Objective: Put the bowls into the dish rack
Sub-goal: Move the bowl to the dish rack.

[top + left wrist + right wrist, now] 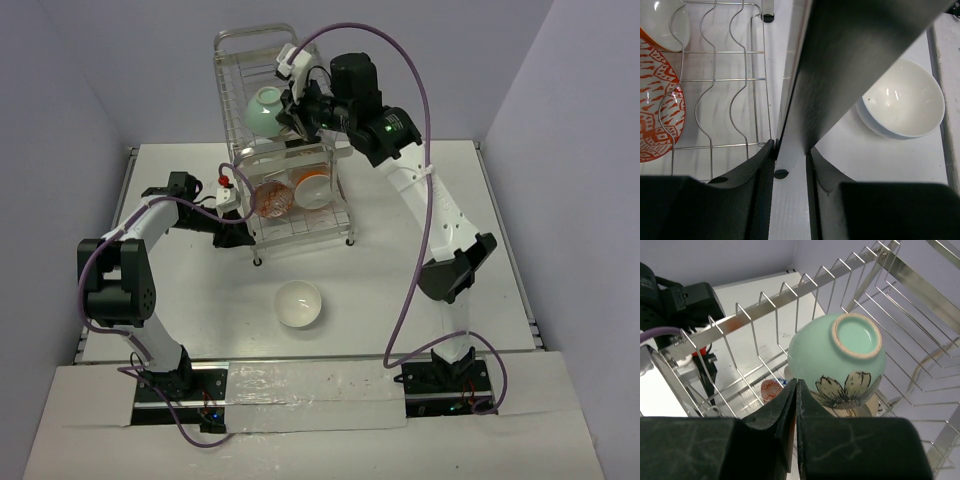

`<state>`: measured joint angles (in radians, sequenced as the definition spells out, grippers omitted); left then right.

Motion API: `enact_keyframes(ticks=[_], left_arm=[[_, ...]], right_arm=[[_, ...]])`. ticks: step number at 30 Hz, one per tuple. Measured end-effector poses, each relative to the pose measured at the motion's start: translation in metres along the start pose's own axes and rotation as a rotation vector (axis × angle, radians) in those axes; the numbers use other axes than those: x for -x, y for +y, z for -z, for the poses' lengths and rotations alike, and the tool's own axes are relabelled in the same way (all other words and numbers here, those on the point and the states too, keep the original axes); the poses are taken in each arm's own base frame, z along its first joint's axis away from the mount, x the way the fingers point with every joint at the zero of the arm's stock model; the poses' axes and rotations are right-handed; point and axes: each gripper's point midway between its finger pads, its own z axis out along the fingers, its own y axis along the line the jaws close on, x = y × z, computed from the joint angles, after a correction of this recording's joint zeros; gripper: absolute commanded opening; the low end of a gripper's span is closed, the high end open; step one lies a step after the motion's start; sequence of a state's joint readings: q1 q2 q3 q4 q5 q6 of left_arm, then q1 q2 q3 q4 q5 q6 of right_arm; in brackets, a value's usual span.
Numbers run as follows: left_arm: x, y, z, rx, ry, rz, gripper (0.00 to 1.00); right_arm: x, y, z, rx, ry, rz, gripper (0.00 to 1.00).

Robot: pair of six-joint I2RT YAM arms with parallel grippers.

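Mint-green bowl (840, 360) with a black-outlined flower mark rests foot-up in the upper tier of the dish rack (236, 60), just beside the right gripper (796, 384), whose jaws are pressed together on nothing. The left gripper (791, 150) clamps the rack's near-left metal upright. A white bowl (298, 303) sits on the table (480, 220), between rack and near edge
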<state>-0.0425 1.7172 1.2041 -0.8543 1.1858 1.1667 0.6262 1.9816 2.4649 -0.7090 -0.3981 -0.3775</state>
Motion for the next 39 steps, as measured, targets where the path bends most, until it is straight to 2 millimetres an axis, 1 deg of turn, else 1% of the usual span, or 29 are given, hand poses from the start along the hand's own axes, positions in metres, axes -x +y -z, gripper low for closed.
enact_keyframes(ticks=[7,10,13,16,18,21,24,28,31,36,39], left_arm=[[0.000,0.000,0.001,0.002,0.001,0.001,0.14],[-0.001,0.001,0.001,0.004,0.001,0.002,0.14],[-0.001,0.001,0.001,0.004,0.002,0.004,0.13],[-0.001,0.001,0.001,0.005,0.002,0.005,0.13],[-0.001,0.000,0.002,0.005,0.003,0.007,0.13],[-0.001,0.001,0.002,0.005,0.002,0.007,0.13],[-0.001,0.001,0.002,0.006,0.002,0.007,0.13],[-0.002,0.002,0.003,0.010,0.003,0.009,0.13],[-0.002,0.002,0.004,0.013,0.002,0.010,0.13],[-0.003,0.008,0.009,0.036,0.001,0.003,0.13],[-0.004,0.010,0.010,0.044,0.002,0.001,0.13]], right_arm=[[0.002,-0.004,-0.017,-0.003,-0.029,-0.007,0.09],[-0.004,-0.007,-0.026,-0.009,-0.026,-0.012,0.09],[-0.022,-0.007,-0.037,-0.006,0.016,-0.021,0.09],[-0.046,-0.006,-0.053,0.004,0.064,-0.036,0.08],[-0.049,-0.010,-0.060,-0.009,0.059,-0.030,0.08],[-0.055,-0.017,-0.061,-0.032,0.073,-0.031,0.08],[-0.057,-0.024,-0.067,-0.056,0.068,-0.025,0.08],[-0.057,-0.043,-0.079,-0.119,0.037,-0.011,0.08],[-0.063,-0.054,-0.090,-0.142,0.020,-0.013,0.08],[-0.057,-0.073,-0.093,-0.229,-0.012,0.011,0.08],[-0.055,-0.081,-0.093,-0.266,-0.019,0.025,0.08]])
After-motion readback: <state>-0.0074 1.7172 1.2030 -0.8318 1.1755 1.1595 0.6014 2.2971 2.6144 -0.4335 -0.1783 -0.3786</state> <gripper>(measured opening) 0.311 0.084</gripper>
